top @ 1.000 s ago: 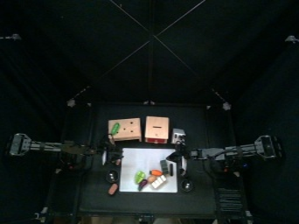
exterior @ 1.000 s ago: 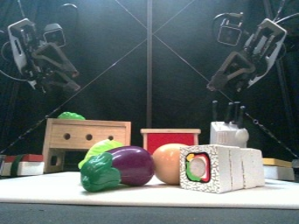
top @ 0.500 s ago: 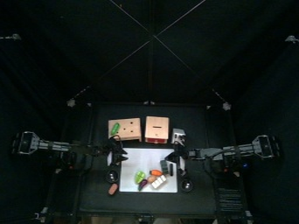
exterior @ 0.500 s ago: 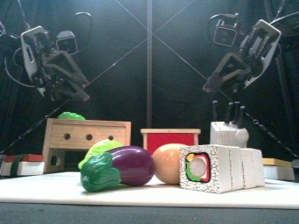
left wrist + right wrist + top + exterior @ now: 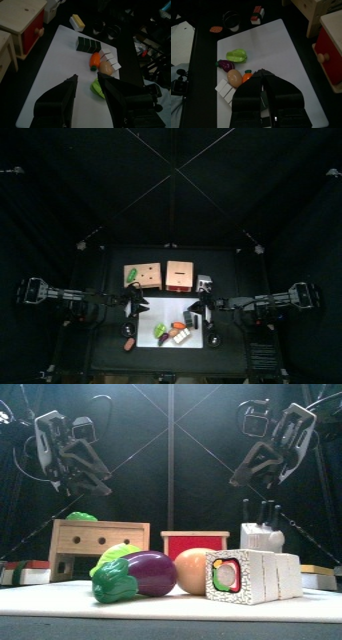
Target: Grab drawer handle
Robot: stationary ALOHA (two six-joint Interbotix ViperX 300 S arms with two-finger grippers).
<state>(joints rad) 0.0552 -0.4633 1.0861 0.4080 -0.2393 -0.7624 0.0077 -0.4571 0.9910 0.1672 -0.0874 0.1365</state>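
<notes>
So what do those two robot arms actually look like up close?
Both are black, jointed metal arms with looping black cables along them. Each ends in a claw of two flat, tapering black jaws: the left claw and the right claw. In the front view the wrists look bulky and boxy. No coloured markings show.

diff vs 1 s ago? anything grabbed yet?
Nothing grabbed. In the front view the left gripper, jaws open, has swung inward toward the middle; the right gripper, shut and empty, has barely shifted. The red drawer, its round wooden handle, the wooden box and the toy food on the white board stayed put.
</notes>
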